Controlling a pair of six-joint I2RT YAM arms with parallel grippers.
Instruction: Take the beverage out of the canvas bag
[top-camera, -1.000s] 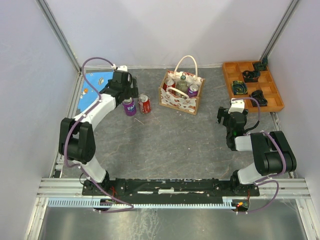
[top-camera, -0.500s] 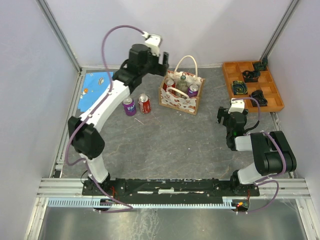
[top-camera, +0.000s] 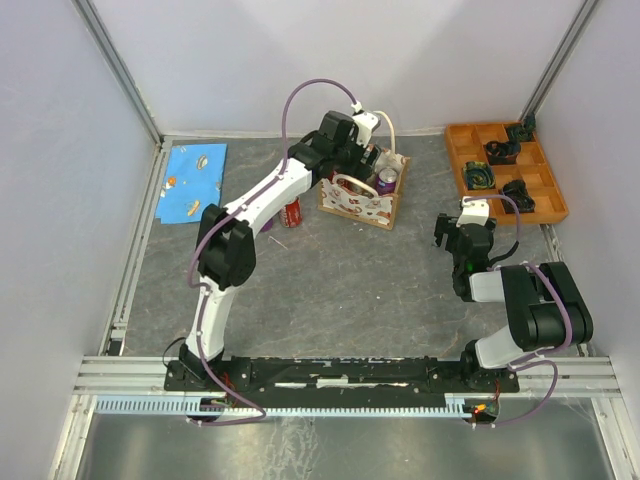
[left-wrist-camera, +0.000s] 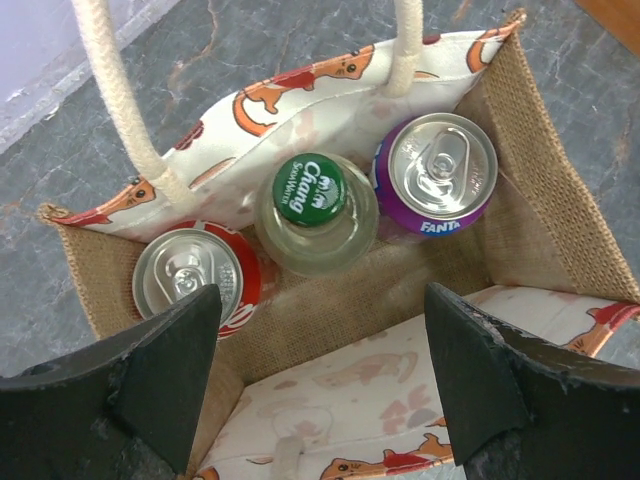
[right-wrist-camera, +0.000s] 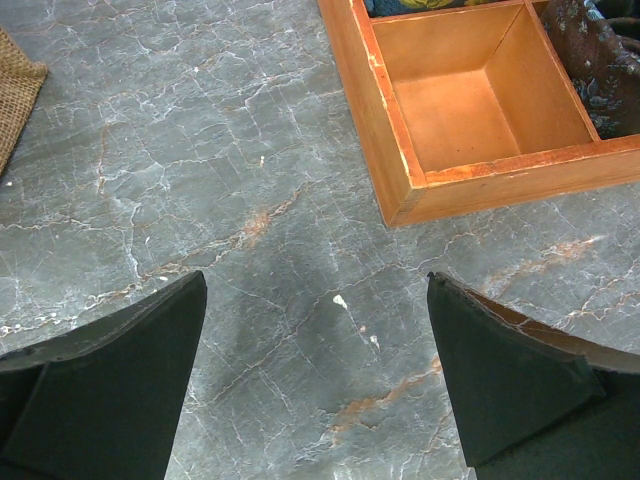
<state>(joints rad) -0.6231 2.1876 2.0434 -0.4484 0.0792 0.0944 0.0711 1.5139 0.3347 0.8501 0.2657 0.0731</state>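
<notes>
The scene was lit brightly and evenly from above by diffuse light. Only soft, faint shadows were cast on the desk (top-camera: 330, 270), with a dim patch seen ahead of the right gripper's fingers (right-wrist-camera: 100, 390). Mild glare was caught on the purple can (left-wrist-camera: 441, 165). The left gripper's fingers (left-wrist-camera: 130, 380), close to the lens, were rendered dark and slightly soft.

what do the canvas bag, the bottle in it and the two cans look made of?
The canvas bag: coarse brown jute-like weave on the end panels, printed cream cloth on the long ones, matte. The bottle: clear, glossy, probably glass; green cap looks like painted metal. The purple can and red can: bare shiny metal tops with pull tabs, likely aluminium.
</notes>
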